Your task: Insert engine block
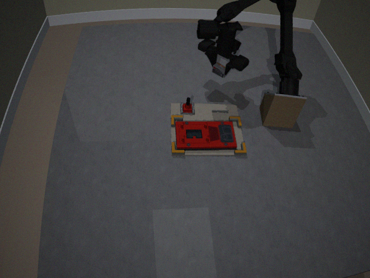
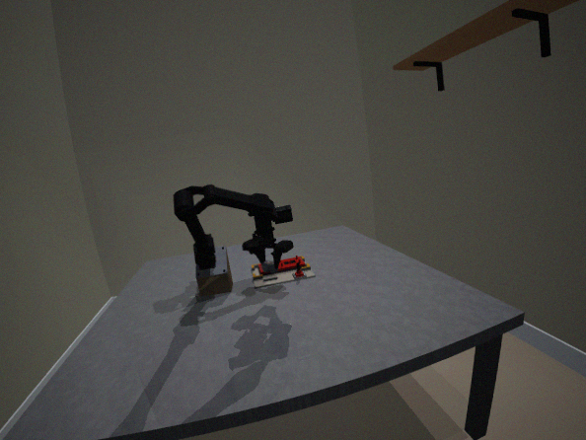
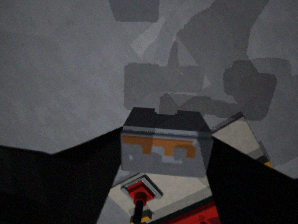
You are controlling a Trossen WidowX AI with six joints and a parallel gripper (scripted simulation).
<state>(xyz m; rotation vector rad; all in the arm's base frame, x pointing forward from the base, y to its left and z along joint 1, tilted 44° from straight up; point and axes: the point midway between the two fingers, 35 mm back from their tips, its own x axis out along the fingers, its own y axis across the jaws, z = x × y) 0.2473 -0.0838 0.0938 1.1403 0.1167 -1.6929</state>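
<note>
Between the dark fingers of the one gripper sits a single grey engine block with orange markings, clamped fast and lifted above the grey table. Below lies one pale base board carrying one red car body framed by four orange corner brackets. Its dark opening holds nothing. One small red stand with a black peg sits on the board. One arm rises from a brown pedestal.
</note>
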